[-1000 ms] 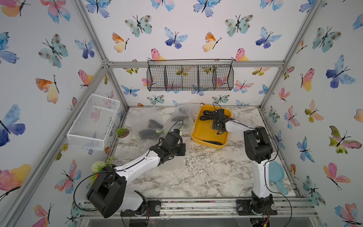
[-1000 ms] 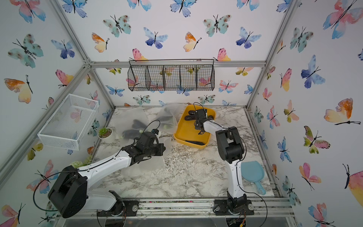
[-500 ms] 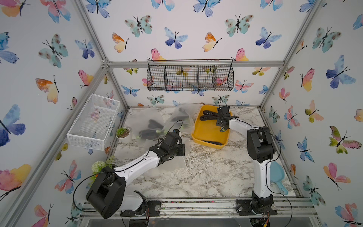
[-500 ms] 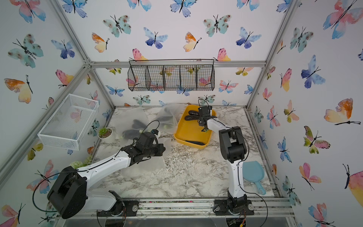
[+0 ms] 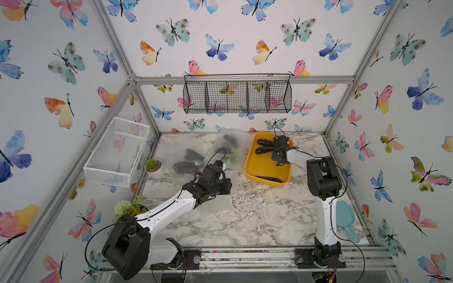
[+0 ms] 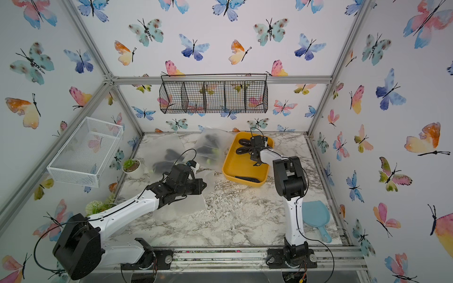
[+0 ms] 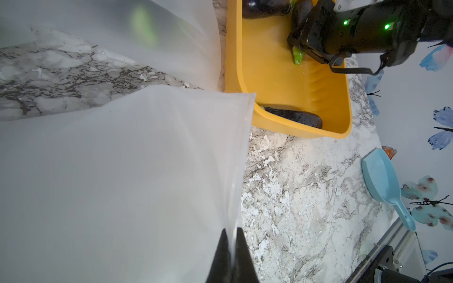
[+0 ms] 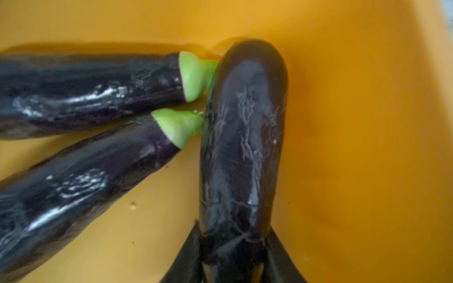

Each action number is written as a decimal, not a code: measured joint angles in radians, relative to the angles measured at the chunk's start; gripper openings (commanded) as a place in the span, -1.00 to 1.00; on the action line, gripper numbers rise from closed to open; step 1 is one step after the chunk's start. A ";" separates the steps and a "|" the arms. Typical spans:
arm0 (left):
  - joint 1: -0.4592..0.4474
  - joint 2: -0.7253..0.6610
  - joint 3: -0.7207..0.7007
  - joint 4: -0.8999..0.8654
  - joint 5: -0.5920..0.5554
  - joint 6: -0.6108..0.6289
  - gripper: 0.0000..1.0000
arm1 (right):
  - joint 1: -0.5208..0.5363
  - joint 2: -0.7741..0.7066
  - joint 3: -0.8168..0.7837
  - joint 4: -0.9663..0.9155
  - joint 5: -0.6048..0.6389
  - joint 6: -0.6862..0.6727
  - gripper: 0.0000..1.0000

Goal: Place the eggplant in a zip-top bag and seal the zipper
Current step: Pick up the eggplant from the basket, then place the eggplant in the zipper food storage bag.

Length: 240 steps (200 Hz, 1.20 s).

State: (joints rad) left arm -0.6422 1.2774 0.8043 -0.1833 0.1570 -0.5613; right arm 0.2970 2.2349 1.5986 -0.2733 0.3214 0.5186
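Plainly the job is at its start. In both top views the empty zip-top bag (image 5: 220,205) is held up by its edge above the marble table (image 5: 269,220) with nothing in it, and the eggplant to be packed has not left the yellow tray (image 5: 248,164). The right gripper (image 5: 276,150) reaches down into the tray's far end, hiding most of that eggplant. The left gripper (image 5: 229,186) sits at the bag's edge nearest the tray. In the left wrist view the left gripper (image 7: 231,245) is clenched on the bag's (image 7: 122,183) edge, though whether on one film or both I cannot tell. The tray (image 7: 245,61) stands just beside that edge. In the right wrist view the eggplant (image 8: 242,147) runs lengthwise out from between the fingers (image 8: 278,254) of the right gripper (image 8: 232,254). They press on both its flanks, so it is grasped near one end. Two other eggplants (image 8: 85,85) touch it with their green stems. By my judgement the lifting, carrying, inserting and sealing all remain.
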 measured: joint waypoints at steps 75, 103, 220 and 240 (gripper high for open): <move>-0.010 -0.005 -0.100 0.050 0.027 -0.053 -1.00 | -0.005 -0.374 -0.261 -0.016 -0.286 -0.053 -0.53; -0.015 0.033 -0.091 0.081 0.023 -0.061 -1.00 | 0.019 -0.503 -0.281 -0.018 -0.442 -0.111 -0.54; -0.055 0.030 -0.076 0.103 -0.051 -0.064 -1.00 | 0.325 -0.666 -0.683 0.006 -1.113 -0.173 -0.55; -0.074 0.020 -0.076 0.103 -0.048 -0.054 -1.00 | 0.329 -0.642 -0.680 0.063 -1.147 -0.138 -0.58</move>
State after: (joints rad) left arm -0.7162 1.2976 0.7288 -0.0799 0.1085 -0.6155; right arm 0.6262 1.5925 0.9188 -0.2104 -0.8253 0.3809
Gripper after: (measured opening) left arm 0.047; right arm 0.310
